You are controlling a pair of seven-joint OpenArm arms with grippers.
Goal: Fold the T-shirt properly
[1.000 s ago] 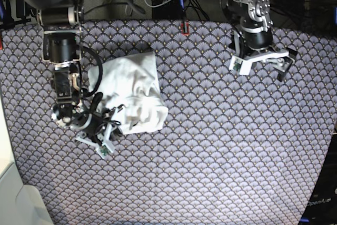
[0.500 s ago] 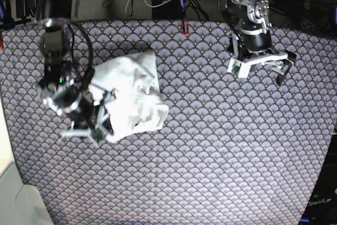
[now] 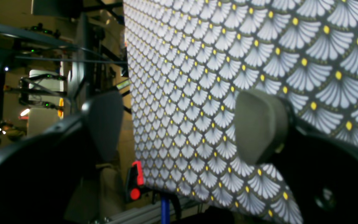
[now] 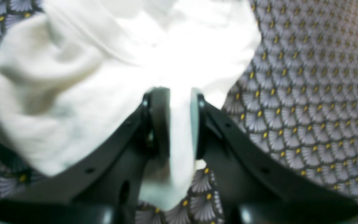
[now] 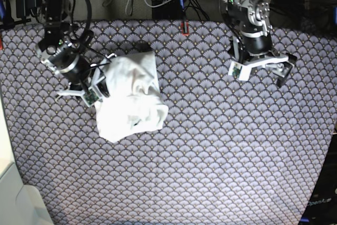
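1. The T-shirt [image 5: 130, 96] lies crumpled in the upper left of the base view on the fan-patterned tablecloth [image 5: 221, 146], bunched into a rough lump, not spread flat.
2. The right gripper [image 4: 179, 121] is over the white cloth, its jaws partly open. The wrist view shows fabric lying beyond both pads; probably an edge is to be pulled out and the shirt opened up.
3. In the base view that gripper [image 5: 97, 85] sits at the shirt's left edge. Which part of the garment it holds, if any, I cannot say, as the wrist picture is blurred.
4. The left gripper [image 5: 263, 67] hangs at the upper right, well apart from the shirt, jaws spread wide and empty; its wrist view shows only tablecloth between the pads [image 3: 259, 124]. It seems parked until a second corner is exposed.
5. Compared with a second ago, the right arm has swung from the shirt's lower left up to its upper left, without taking cloth along; the lump's lower part now shows further down-left. The left arm has barely shifted.
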